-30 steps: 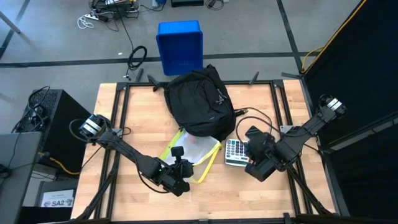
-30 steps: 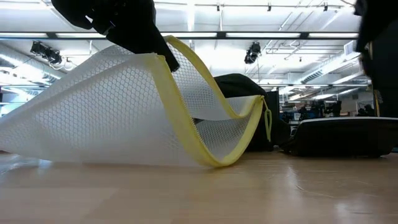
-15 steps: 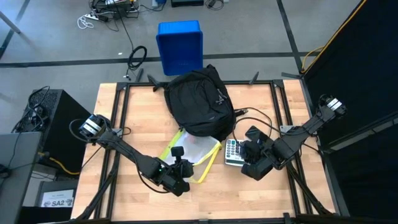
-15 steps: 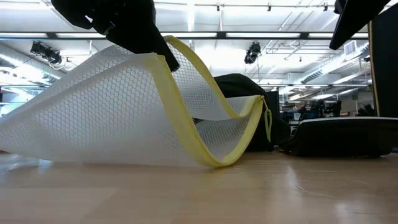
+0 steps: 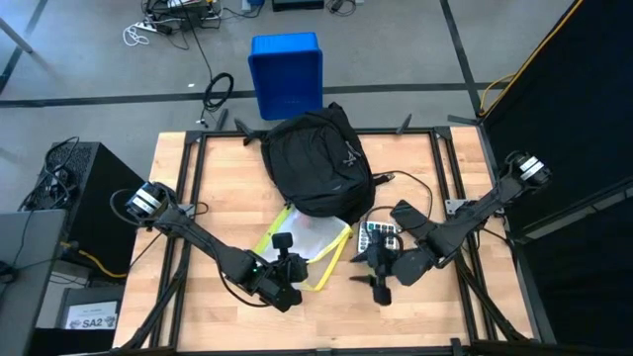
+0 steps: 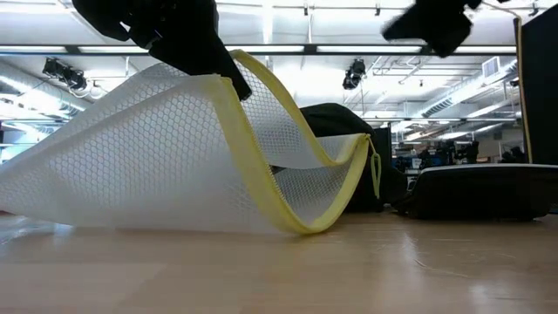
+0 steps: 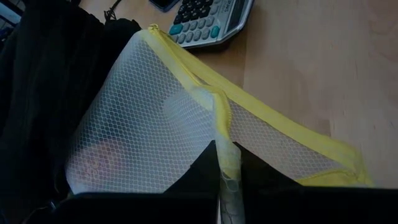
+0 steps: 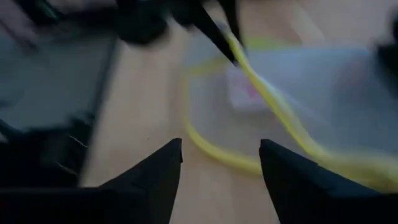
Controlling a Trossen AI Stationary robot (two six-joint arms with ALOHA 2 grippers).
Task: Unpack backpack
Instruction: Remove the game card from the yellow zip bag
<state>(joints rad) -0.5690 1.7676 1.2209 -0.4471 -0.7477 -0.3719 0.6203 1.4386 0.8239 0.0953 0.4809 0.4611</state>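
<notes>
The left gripper (image 5: 285,263) is clamped on the yellow-edged mesh pouch (image 5: 309,237); the backpack (image 5: 316,163) lies just beyond it. The right gripper (image 5: 377,278), fingers apart, hovers beside the pouch, near the calculator (image 5: 378,235).

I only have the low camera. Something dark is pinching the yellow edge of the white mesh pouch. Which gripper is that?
Observer: The left gripper. It is shut on the yellow zipper edge of the white mesh pouch.
Operator: Where is the other one?
Observer: The right gripper hangs above the table beside the pouch. Its fingers are apart, it holds nothing, and it faces the pouch.
Operator: Is anything else out of the bag?
Observer: Yes. A grey desk calculator with dark keys lies on the wood next to the large black fabric backpack.
</notes>
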